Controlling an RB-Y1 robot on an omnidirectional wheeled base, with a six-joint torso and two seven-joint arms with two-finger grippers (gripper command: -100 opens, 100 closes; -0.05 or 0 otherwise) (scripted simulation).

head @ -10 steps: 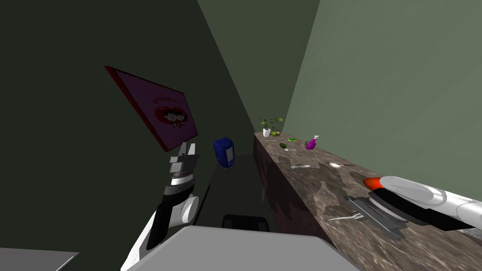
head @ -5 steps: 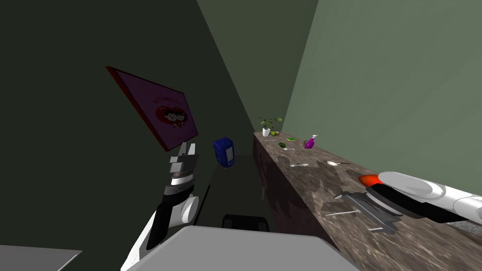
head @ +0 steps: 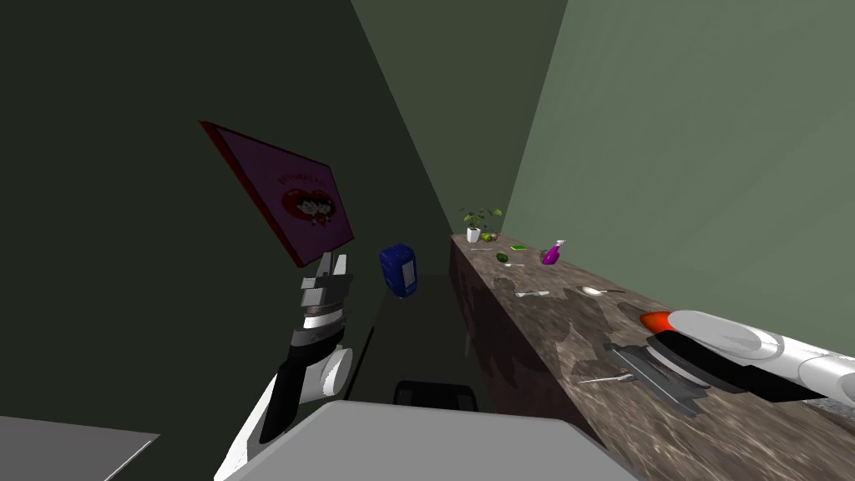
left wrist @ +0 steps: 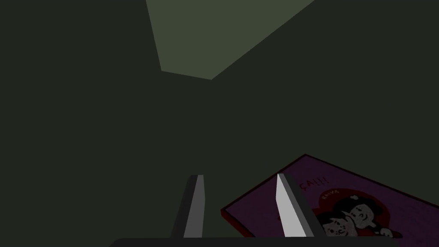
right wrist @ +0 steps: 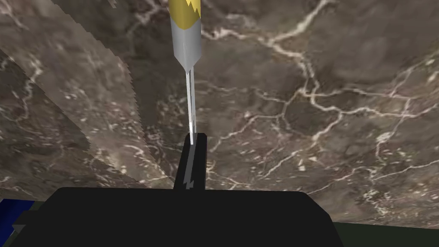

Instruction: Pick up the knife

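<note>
A framed picture [head: 288, 199] with a red rim hangs on the dark wall at the far left. It has a purple ground and a red heart with two cartoon figures; the dark red letters above them seem to end in "A!!!", and the smaller word is too small to read. Just beside its lower corner the left gripper [head: 333, 257] points upward, its two fingers parted with nothing between them. To the right stands a blue container [head: 398, 270] with a pale label whose print is illegible. Next comes the brown marble counter [head: 534, 351], running along the green wall. At its far end is a small plant in a white pot [head: 473, 227], followed by a dark green item [head: 502, 258], a green-and-yellow sponge [head: 519, 248], a pale utensil [head: 532, 293], a purple spray bottle [head: 551, 253] and a spoon [head: 596, 291], all well apart from the working hand. On the counter's near stretch, close to its front edge, is the knife [head: 607, 379], with bare stone around it. The right arm [head: 739, 338] reaches over the counter from the right and hides part of the stone. The right gripper [right wrist: 195, 136] has its fingers pressed together on the end of the thin blade, and the grey, gold-banded handle points away from it. Whether the knife touches the stone I cannot tell.
</note>
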